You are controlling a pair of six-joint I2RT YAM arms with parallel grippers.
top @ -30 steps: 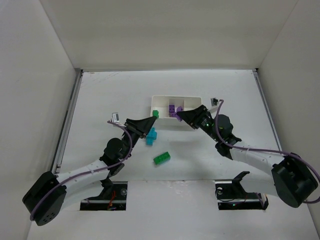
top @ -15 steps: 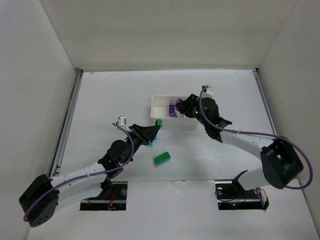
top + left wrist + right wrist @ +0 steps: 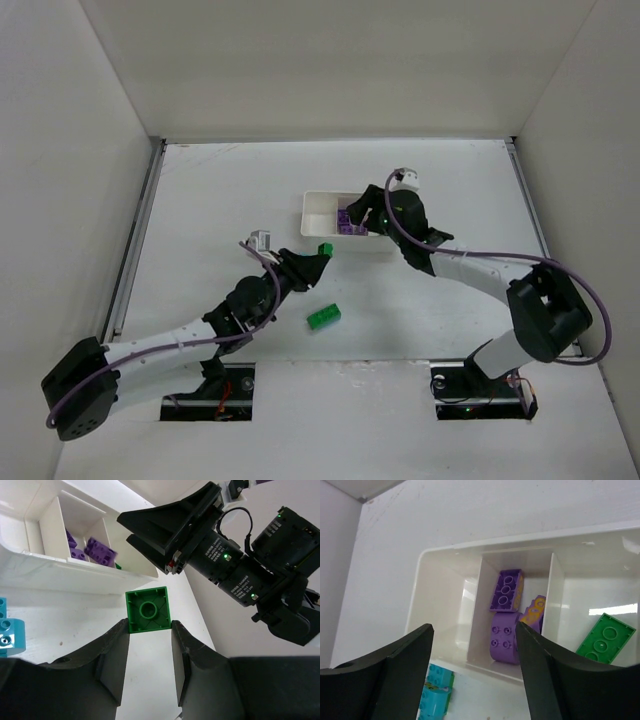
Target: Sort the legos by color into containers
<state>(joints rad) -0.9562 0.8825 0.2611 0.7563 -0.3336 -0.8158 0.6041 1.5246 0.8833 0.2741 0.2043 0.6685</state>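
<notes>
My left gripper (image 3: pixel 319 254) is shut on a small green lego (image 3: pixel 148 610), pinched at the fingertips (image 3: pixel 118 642) and held just in front of the white tray's near wall (image 3: pixel 75 572). It shows in the top view (image 3: pixel 324 248) too. My right gripper (image 3: pixel 474 628) is open and empty, hovering over the tray (image 3: pixel 318 208). The tray's left compartment (image 3: pixel 442 605) holds nothing. The middle one holds purple legos (image 3: pixel 504 635). The right one holds a flat green lego (image 3: pixel 605 639). A cyan lego (image 3: pixel 435 695) lies on the table by the tray's near left side.
Another green lego (image 3: pixel 323 317) lies on the table nearer the arm bases. White walls enclose the table on the left, the far side and the right. In the top view the left arm hides the cyan lego.
My left gripper has carried the small green lego a little right and nearer along the tray's front. My right gripper has turned and come lower, still over the tray.
</notes>
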